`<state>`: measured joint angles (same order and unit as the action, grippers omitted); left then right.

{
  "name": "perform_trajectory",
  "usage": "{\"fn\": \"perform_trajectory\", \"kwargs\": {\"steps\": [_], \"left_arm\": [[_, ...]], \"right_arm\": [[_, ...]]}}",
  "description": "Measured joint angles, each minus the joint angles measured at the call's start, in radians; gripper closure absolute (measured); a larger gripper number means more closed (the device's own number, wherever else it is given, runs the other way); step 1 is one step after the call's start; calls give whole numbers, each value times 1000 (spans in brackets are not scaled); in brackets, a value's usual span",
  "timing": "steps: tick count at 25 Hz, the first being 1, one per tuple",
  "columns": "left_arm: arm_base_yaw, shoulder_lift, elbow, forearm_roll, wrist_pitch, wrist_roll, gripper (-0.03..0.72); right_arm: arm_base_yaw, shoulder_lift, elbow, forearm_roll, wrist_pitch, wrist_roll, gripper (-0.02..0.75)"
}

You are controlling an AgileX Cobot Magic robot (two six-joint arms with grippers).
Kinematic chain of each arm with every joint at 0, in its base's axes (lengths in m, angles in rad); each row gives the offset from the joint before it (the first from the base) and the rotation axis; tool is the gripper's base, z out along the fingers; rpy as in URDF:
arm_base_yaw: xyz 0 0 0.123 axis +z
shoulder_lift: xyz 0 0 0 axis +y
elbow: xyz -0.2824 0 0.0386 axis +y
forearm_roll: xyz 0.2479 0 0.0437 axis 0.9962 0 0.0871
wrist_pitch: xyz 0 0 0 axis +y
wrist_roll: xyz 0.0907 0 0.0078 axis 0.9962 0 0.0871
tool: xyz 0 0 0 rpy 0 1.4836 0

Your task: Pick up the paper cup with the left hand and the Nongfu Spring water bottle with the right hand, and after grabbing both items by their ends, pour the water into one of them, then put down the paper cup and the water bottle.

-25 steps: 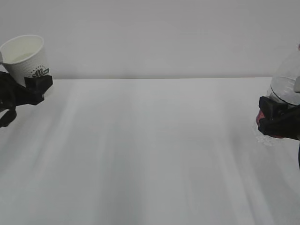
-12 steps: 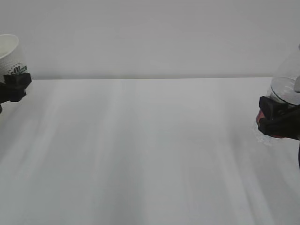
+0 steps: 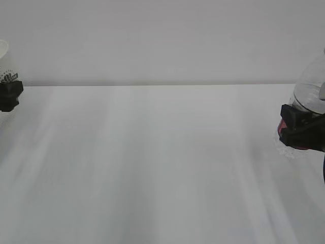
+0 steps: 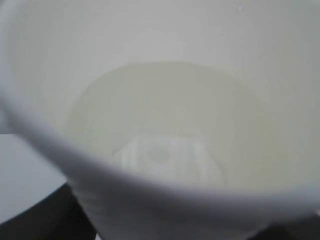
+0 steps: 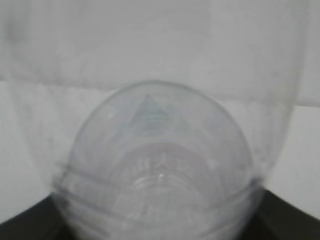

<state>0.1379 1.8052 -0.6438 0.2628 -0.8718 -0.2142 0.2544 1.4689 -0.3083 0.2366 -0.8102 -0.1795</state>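
Paper cup [image 3: 4, 61] now at the very left edge of the exterior view, only a sliver of its wall and dark logo showing, carried well leftward from a second ago, when the whole cup stood clear in frame above the desk [image 3: 162, 162]. Left gripper [image 3: 10, 94] drawn out with it, just one black fingertip block left in view. Nongfu Spring water bottle [image 3: 310, 91] unmoved over the same second, at the right edge, held clear of the desk. Judged from this: pouring apparently over, arms parting, cup on its way to a set-down spot at the left; bottle likely next to be lowered, neither item yet resting on the desk.

Left gripper clamped on the lower part of the cup, at a fairly wide spread to suit the cup's width. Left wrist view filled by the cup's cream interior [image 4: 165, 130], with what may be a shallow pool of water [image 4: 170, 160] at the bottom, too blurred to be sure.

Right gripper [image 3: 304, 127] closed around the bottle at its red-labelled band, likewise moderately wide. Right wrist view looking straight onto the clear ribbed body [image 5: 160, 165], black fingers [image 5: 30, 220] at either lower corner. Water level inside not readable.
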Motion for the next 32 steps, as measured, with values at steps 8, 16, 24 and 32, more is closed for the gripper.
{"fn": "perform_trajectory", "kwargs": {"steps": [8,16,24,32], "left_arm": [[0,49,0,0,-3,2,172],[0,82,0,0,-8,2,177],[0,96,0,0,-28,2,178],[0,134,0,0,-66,3,179]], "right_arm": [[0,0,0,2,0,2,274],[0,0,0,2,0,2,274],[0,0,0,2,0,4,274],[0,0,0,2,0,6,274]]}}
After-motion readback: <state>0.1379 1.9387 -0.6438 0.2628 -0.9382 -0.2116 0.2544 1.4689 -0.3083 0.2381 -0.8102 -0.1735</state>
